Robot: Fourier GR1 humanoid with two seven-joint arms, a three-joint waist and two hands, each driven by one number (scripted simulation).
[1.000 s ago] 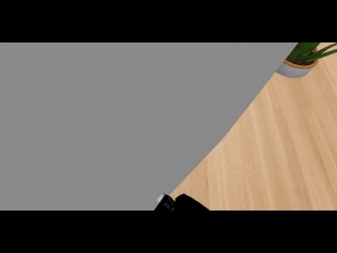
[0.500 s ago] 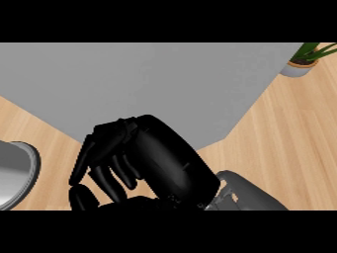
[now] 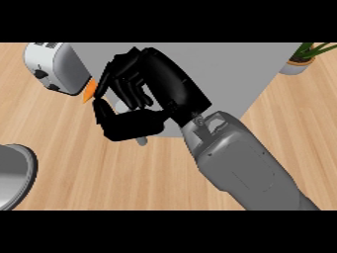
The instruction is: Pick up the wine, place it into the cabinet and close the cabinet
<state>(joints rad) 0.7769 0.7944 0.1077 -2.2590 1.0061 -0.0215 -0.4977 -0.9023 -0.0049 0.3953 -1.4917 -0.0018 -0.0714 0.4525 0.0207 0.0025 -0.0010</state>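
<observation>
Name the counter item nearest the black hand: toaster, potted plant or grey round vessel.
The toaster, upper left, just beside the right hand; the potted plant stands far at upper right, the grey round vessel at the lower-left edge.

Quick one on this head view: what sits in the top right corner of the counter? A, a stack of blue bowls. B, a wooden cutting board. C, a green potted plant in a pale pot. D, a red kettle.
C: a green potted plant in a pale pot stands at the top right on the light wooden counter.
</observation>
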